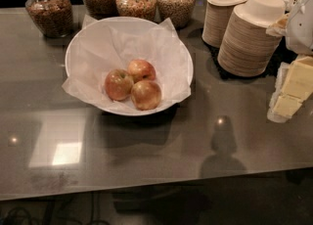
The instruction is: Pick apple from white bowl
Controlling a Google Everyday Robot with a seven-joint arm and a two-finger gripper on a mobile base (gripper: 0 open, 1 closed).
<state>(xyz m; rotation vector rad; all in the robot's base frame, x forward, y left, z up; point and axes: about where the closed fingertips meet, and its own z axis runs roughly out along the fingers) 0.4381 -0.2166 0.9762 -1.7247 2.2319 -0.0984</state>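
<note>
The white bowl (100,40) stands on the grey counter left of centre, lined with crumpled white tissue paper that sticks past its rim. Three small apples lie together in its front half. The apple (145,95), golden-yellow with orange-red streaks, is the front right one. A redder apple with a greenish-yellow patch (118,84) touches it on the left. A pinkish-red apple (142,70) lies just behind. My gripper is at the right edge of the camera view.
Several glass jars of grains (136,0) stand along the back edge behind the bowl. Two stacks of beige paper bowls (249,35) stand at the back right. My gripper's yellow fingers show at the right edge. The counter's front edge (146,187) runs across the bottom.
</note>
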